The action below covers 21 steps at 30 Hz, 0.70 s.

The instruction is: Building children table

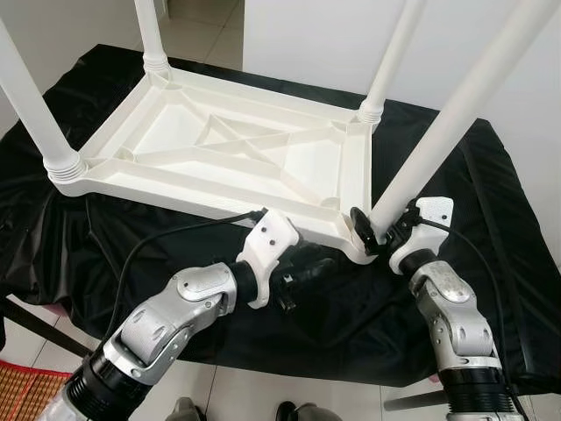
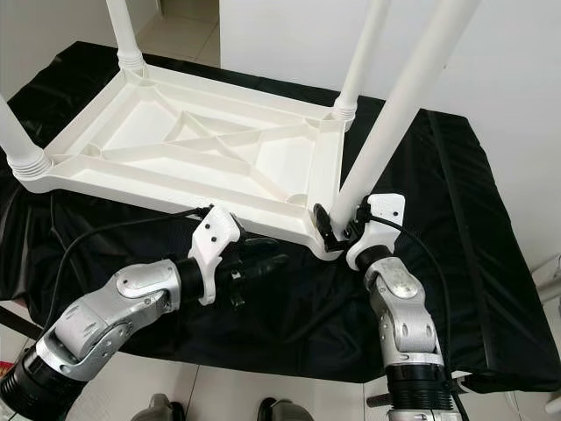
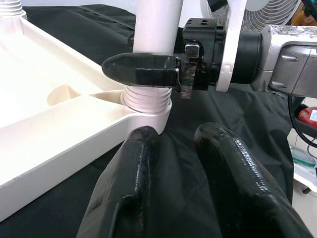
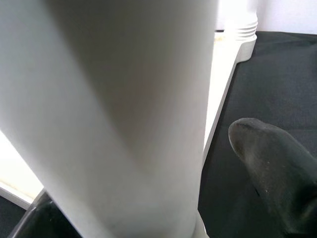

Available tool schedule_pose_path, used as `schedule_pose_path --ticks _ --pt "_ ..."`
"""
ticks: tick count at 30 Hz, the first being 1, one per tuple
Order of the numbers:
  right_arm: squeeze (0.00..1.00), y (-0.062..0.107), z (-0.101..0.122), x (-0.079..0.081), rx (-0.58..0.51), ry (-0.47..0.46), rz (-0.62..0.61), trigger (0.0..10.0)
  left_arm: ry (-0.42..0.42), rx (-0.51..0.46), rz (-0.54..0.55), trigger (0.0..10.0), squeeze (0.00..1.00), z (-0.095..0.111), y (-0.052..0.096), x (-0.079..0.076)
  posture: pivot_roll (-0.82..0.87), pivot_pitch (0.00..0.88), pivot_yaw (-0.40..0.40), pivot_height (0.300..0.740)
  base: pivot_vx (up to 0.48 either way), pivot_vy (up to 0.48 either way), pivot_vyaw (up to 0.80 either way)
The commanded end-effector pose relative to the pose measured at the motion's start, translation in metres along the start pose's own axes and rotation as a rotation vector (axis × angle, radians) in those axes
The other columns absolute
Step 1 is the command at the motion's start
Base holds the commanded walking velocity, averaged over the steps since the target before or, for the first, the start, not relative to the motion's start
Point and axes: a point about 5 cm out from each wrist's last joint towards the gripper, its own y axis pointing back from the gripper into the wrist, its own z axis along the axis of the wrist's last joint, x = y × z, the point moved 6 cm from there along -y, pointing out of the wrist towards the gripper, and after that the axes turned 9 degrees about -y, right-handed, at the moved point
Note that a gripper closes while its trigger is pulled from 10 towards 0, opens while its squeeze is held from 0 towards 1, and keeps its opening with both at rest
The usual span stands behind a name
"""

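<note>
Seating the near leg squarely: right gripper is open around its base at the tabletop corner socket; left gripper, parted, empty, should brace.

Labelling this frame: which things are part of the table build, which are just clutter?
In the job:
- upturned white tabletop
- near-right leg, within the open right claw
- three other legs
- left claw, open beside that corner

Lying about:
- black cloth
- fan
- woven mat
</note>
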Motion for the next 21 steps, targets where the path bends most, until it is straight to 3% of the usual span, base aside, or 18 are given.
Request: schedule_pose_path --ticks 1,5,8,9,21 --pt "0.00 0.003 0.000 0.001 0.001 -0.012 0.053 10.0 0.000 -0.015 -0.100 10.0 0.00 0.002 0.000 -0.011 0.07 0.147 -0.093 0.740 0.000 0.000 0.00" --pt "0.00 0.006 -0.001 0.011 0.016 -0.030 0.173 10.0 0.007 -0.016 -0.104 10.0 0.00 0.001 0.000 -0.014 0.07 0.148 -0.092 0.740 0.000 0.000 0.00" --pt "0.00 0.006 -0.001 0.013 0.019 -0.034 0.194 10.0 0.006 -0.014 -0.104 10.0 0.00 0.001 0.000 -0.014 0.07 0.148 -0.092 0.740 0.000 0.000 0.00" --pt "0.00 0.007 -0.002 0.018 0.032 -0.030 0.260 10.0 0.004 -0.013 -0.104 10.0 0.00 0.001 0.000 -0.013 0.07 0.145 -0.091 0.740 0.000 0.000 0.00" --pt "0.00 0.009 -0.012 0.010 0.085 -0.001 0.311 10.0 -0.002 -0.017 -0.103 10.0 0.00 0.003 0.000 -0.010 0.07 0.138 -0.087 0.740 0.000 0.000 0.00"
